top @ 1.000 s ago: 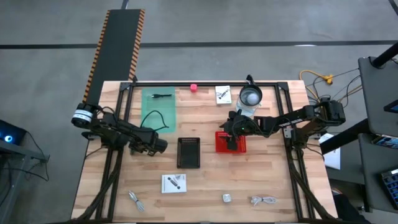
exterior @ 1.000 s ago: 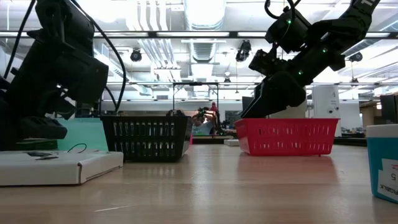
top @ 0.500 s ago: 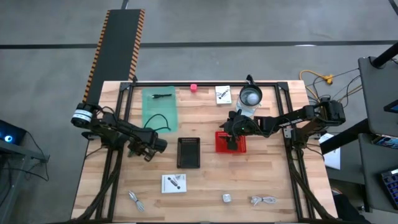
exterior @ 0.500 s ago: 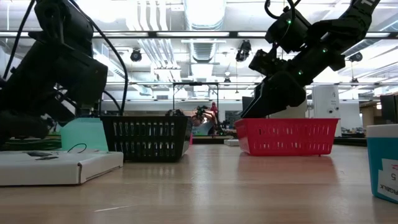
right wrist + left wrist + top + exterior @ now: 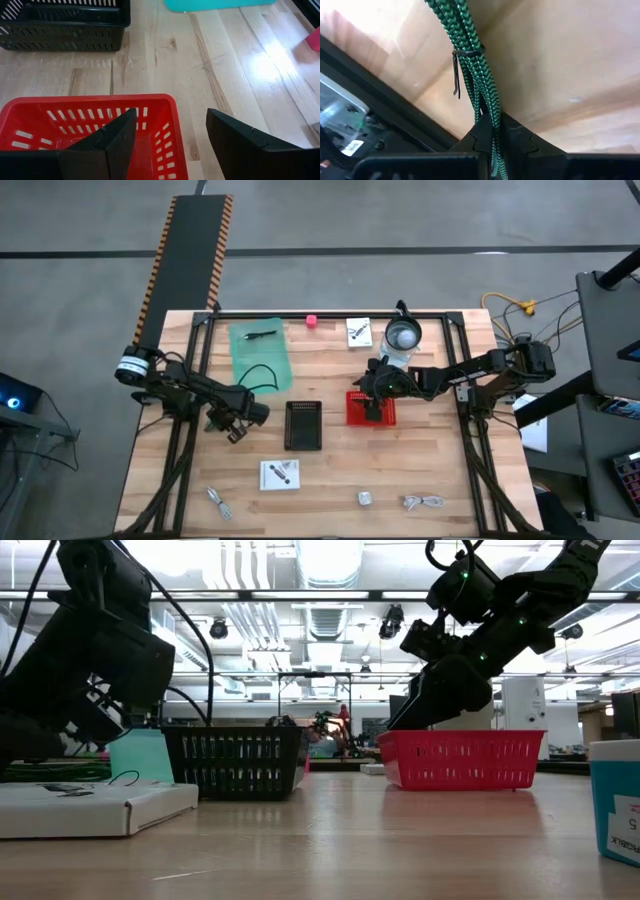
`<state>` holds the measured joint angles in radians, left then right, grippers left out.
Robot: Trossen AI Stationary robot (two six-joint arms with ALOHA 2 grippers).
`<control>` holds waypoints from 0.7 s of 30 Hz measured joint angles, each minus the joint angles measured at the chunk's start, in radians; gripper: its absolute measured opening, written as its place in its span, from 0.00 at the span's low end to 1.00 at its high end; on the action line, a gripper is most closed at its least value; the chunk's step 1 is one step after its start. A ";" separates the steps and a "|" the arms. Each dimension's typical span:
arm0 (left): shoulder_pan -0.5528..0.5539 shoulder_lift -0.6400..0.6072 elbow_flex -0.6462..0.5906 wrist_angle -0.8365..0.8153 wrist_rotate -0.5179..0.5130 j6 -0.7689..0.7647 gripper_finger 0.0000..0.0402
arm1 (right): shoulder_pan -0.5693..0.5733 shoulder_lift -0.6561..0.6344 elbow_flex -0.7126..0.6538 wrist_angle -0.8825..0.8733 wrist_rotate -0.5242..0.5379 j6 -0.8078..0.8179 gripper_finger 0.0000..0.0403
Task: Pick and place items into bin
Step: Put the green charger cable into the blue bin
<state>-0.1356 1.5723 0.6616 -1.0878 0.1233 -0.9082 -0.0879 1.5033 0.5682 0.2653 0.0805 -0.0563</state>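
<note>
Since a sec ago, per the high view, my left tool (image 5: 232,429) has swung a bit toward the near desk edge, just left of the black bin (image 5: 304,424), while my right tool (image 5: 372,412) hasn't budged over the red bin (image 5: 371,409). Judging by that, the carry to a bin has yet to start, drop not yet done. Low view: left arm has turned a bit vs before; both bins stand side by side, apart. Left wrist view: tool clamped shut on a green braided cable bundle (image 5: 476,75), hanging above the desk (image 5: 570,60). Right wrist view: fingers (image 5: 112,141) spread wide, holding nothing, red bin below. Still loose: two white cards (image 5: 279,474), pink blob (image 5: 312,321), silver cube (image 5: 366,498), pen (image 5: 262,335) on green mat. Black bin's wall stands betw. cable & drop; clear jug (image 5: 402,335) is no obstacle.
</note>
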 joint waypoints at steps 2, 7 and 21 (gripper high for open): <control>0.000 0.000 0.007 -0.008 0.017 0.006 0.02 | 0.000 0.000 0.000 0.000 0.000 0.000 0.56; -0.001 -0.019 0.019 -0.041 0.072 0.053 0.02 | 0.000 0.000 0.000 0.000 0.000 0.000 0.56; -0.001 -0.135 0.031 -0.145 0.115 0.027 0.02 | 0.000 0.000 0.000 0.000 0.000 -0.004 0.56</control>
<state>-0.1371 1.4377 0.6928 -1.2333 0.2385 -0.8810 -0.0879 1.5032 0.5682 0.2653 0.0805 -0.0605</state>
